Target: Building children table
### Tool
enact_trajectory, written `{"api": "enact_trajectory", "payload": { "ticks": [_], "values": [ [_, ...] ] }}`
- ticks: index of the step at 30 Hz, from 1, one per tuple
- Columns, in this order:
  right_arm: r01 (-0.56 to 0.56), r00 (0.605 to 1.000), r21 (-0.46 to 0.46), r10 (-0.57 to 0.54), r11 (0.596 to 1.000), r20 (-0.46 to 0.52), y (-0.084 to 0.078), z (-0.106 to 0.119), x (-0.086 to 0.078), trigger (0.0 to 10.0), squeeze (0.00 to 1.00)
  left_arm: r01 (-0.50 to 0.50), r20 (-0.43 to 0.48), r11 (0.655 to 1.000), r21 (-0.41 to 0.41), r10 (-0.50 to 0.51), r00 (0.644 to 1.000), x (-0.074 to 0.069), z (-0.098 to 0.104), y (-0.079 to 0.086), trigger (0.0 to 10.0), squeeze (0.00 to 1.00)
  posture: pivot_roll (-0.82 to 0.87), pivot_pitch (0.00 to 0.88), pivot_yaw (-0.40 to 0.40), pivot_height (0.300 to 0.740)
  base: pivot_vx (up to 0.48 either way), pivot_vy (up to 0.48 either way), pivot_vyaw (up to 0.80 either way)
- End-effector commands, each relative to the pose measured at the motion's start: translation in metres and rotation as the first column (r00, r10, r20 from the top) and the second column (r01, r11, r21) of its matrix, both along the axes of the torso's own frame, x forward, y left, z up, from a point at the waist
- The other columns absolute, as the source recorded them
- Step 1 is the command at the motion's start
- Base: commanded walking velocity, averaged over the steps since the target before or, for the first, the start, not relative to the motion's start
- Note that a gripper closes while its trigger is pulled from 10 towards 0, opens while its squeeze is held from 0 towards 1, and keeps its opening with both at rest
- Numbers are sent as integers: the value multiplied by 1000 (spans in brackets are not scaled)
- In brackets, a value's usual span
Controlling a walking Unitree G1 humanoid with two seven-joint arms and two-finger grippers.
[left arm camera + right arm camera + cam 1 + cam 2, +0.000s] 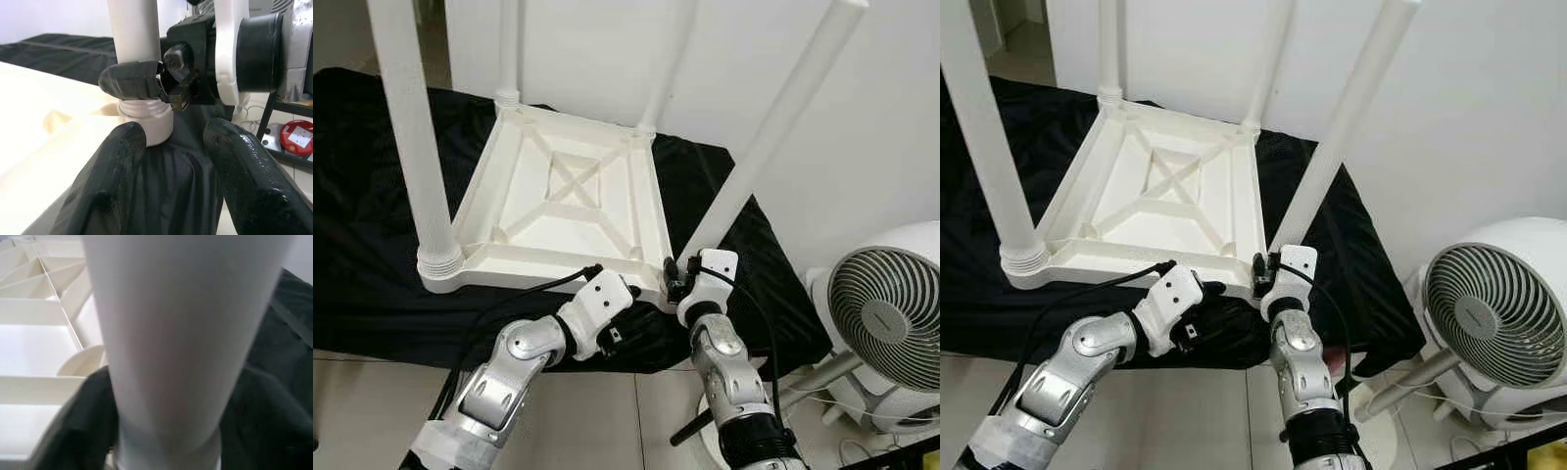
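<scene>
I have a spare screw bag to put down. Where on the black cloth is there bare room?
Bare black cloth lies left of the upturned table top, and a strip beyond its right edge toward the fan. The near right corner is crowded: the right gripper clamps the leg there, the left gripper just below.

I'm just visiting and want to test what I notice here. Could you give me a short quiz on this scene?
1. True or false: the table lies upside down on a black cloth.
2. Which pincer grips the tilted leg near its base: left or right?
3. What stands on the floor at the robot's right: A) fan B) chair C) lamp?

Key: 1 true. 2 right pincer; the left pincer is open beside it. 3 A.
</scene>
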State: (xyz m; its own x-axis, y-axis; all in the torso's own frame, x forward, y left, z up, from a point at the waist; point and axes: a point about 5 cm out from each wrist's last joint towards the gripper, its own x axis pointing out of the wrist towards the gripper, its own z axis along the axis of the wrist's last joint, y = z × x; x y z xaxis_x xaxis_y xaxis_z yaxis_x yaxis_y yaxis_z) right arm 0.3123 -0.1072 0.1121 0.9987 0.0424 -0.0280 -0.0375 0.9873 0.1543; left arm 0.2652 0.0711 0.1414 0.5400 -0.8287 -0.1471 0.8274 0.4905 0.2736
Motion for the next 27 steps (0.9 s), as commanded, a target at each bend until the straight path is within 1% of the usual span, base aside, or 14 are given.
{"api": "enact_trajectory", "payload": {
  "ticks": [1,6,9,10,12,14,16,19,21,22,23,24,26,27],
  "values": [
    [41,998,6,-41,999,-42,-15,-8,-3,10000,1000,8,6,1000,-3,-8,1000,-1,0,-4,10000,0,127,0,-210,740,0,0,0],
    [40,999,12,-40,999,5,-23,2,-1,10000,1000,4,9,1000,-4,-4,1000,-1,0,-4,10000,0,133,0,-213,740,0,0,0],
    [-13,999,-9,13,1000,31,-27,4,-1,10000,1000,5,5,1000,-6,-5,1000,-1,0,-5,10000,0,133,0,-212,740,0,0,0],
    [-61,998,-117,63,991,14,-34,-2,0,10000,0,6,6,1000,-7,-6,1000,-1,0,-5,10000,0,133,0,-214,740,0,0,0],
    [-153,988,-106,153,982,-4,-35,-7,-1,10000,0,7,9,1000,-6,-7,1000,-1,0,-5,10000,0,133,0,-213,740,0,0,0],
    [-183,983,-102,184,978,-2,-35,-7,-1,10000,0,7,9,1000,-6,-7,1000,-1,0,-5,10000,0,133,0,-213,740,0,0,0],
    [-276,961,-105,276,955,-7,-35,-9,-2,10000,0,6,11,1000,-7,-6,1000,0,1,-5,10000,0,135,0,-213,740,0,0,0],
    [-317,947,-128,320,940,3,-36,-8,-2,10000,0,6,12,1000,-7,-6,1000,0,1,-5,10000,0,135,0,-208,740,0,0,0],
    [-445,892,-164,452,881,11,-37,-3,1,10000,0,10,15,1000,-5,-10,1000,1,2,-5,10000,0,135,0,-207,740,0,0,0],
    [-445,892,-164,452,881,11,-37,-3,1,10000,0,10,15,1000,-5,-10,1000,1,2,-5,10000,0,135,0,-207,740,0,0,0],
    [-485,868,-211,497,848,1,-38,-3,4,10000,0,12,18,1000,-3,-12,1000,2,2,-5,10000,0,135,0,-204,740,0,0,0],
    [-485,868,-211,497,848,1,-38,-3,4,10000,0,12,18,1000,-3,-12,1000,2,2,-5,10000,0,135,0,-204,740,0,0,0],
    [-548,829,-233,559,803,-22,-39,-3,9,10000,0,15,21,1000,-1,-15,1000,2,3,-6,10000,0,137,0,-204,740,0,0,0],
    [-548,829,-233,559,803,-22,-39,-3,9,10000,0,15,21,1000,-1,-15,1000,2,3,-6,10000,0,137,0,-204,740,0,0,0]
  ]
}}
